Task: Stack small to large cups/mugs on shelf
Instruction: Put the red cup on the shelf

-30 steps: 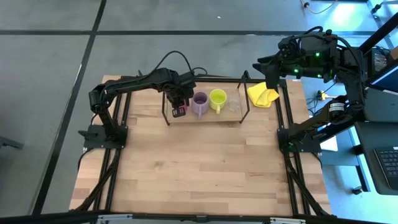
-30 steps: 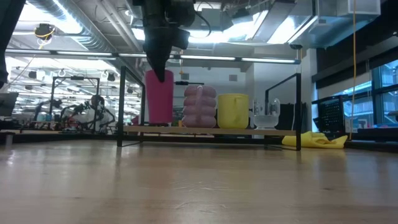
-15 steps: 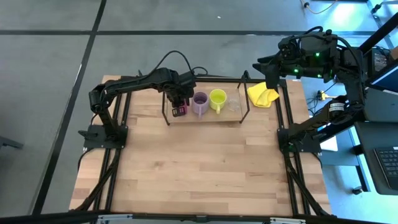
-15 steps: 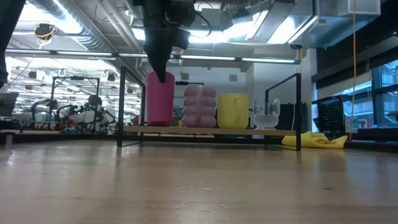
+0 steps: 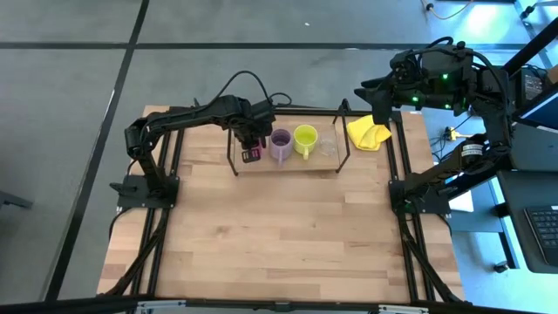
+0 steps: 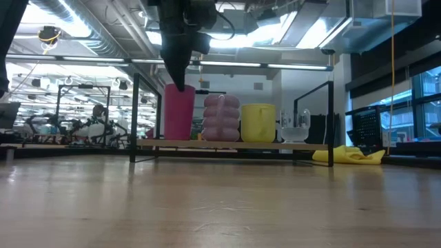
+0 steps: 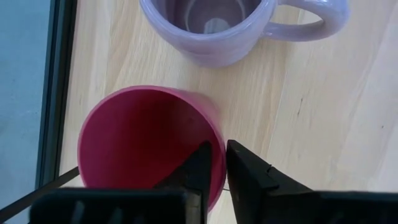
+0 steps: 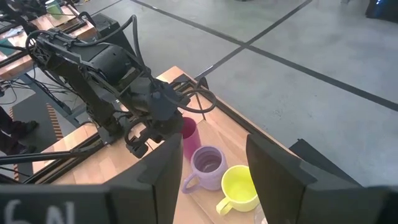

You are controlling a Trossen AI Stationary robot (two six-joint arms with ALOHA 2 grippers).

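The dark red cup point(image 7: 143, 143) stands upright at the left end of the shelf point(image 6: 234, 145), next to the pale lilac mug point(image 7: 211, 31). My left gripper point(image 7: 216, 165) is above it, slightly open around its rim; it also shows in the low view point(image 6: 178, 76). The lilac mug point(image 6: 221, 118), the yellow-green mug point(image 6: 258, 122) and the tiny clear glass point(image 6: 296, 129) stand in a row on the shelf board, on their bases. My right gripper point(image 5: 370, 94) hangs open and empty, high above the table's far right corner. My left gripper has let go of the dark red cup but is still astride its rim point(image 7: 219, 149), one finger inside the cup and one outside, the wall loose between them. The fingers point down from above. The cup is upright, its base on the shelf board point(image 6: 179, 138).
A yellow cloth point(image 5: 368, 133) lies on the table right of the shelf. The shelf's black rods point(image 6: 134, 117) rise at both its ends. The table's near half point(image 5: 279, 235) is bare wood.
My left gripper has opened a little and let go of the dark red cup, which stays upright at the shelf board beside the lilac mug.
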